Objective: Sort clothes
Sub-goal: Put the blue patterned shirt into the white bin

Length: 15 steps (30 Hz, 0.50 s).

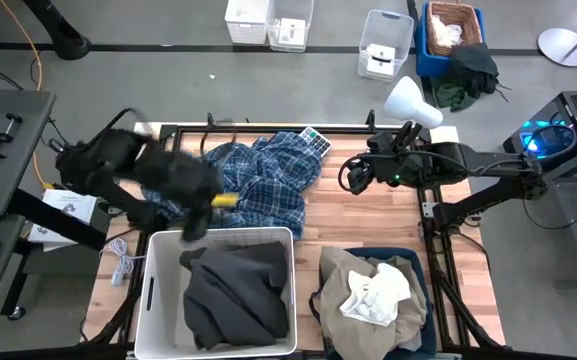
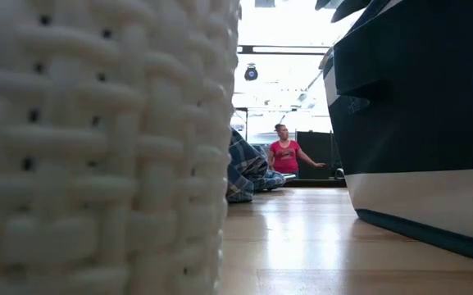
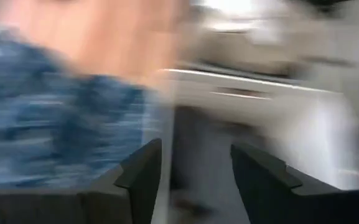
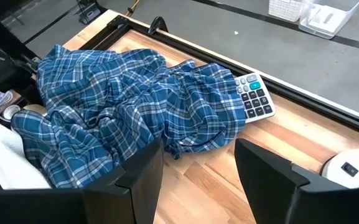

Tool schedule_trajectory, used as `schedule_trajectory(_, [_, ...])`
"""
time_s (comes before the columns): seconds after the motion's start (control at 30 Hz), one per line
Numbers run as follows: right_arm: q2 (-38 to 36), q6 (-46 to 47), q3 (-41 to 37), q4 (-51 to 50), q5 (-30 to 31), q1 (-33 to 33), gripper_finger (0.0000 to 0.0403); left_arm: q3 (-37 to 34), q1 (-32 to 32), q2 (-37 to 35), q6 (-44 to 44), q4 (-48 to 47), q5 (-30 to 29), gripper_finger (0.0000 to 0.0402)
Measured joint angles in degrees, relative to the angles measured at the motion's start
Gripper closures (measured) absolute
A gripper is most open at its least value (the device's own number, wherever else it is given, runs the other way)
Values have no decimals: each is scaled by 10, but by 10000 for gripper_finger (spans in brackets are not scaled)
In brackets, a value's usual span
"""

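Note:
The blue-and-white plaid shirt (image 1: pixel 268 178) lies crumpled on the table's far middle; it also shows in the right wrist view (image 4: pixel 129 118) and the low view (image 2: pixel 248 172). The dark grey garment (image 1: pixel 236 292) lies in the white woven basket (image 1: pixel 154 290). The beige khaki garment (image 1: pixel 346 272) and the white one (image 1: pixel 376 296) lie in the dark bin (image 1: pixel 420 272). My left gripper (image 1: pixel 196 228) is open and empty over the white basket's far rim, beside the shirt. My right gripper (image 1: pixel 353 176) is open and empty, right of the shirt.
A calculator (image 1: pixel 315 141) lies at the shirt's far edge. A white round object (image 4: pixel 353 168) sits on the table's far right. A person in a red top (image 2: pixel 285 154) shows in the room beyond. Bare wood lies between the shirt and the dark bin.

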Motion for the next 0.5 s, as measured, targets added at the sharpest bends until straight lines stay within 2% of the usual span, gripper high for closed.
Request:
schedule_trajectory(0.1, [0, 2, 0, 0, -2, 0, 208, 0, 108, 34, 78, -18, -57, 207])
schedule_trajectory(0.27, [0, 15, 0, 0, -2, 0, 208, 0, 256, 134, 128, -17, -39, 199])
schedule_trajectory(0.37, [0, 15, 0, 0, -2, 0, 208, 0, 302, 203, 129, -31, -29, 199])
schedule_trajectory(0.5, [0, 12, 0, 0, -1, 0, 208, -2, 314, 281, 130, -43, 18, 199])
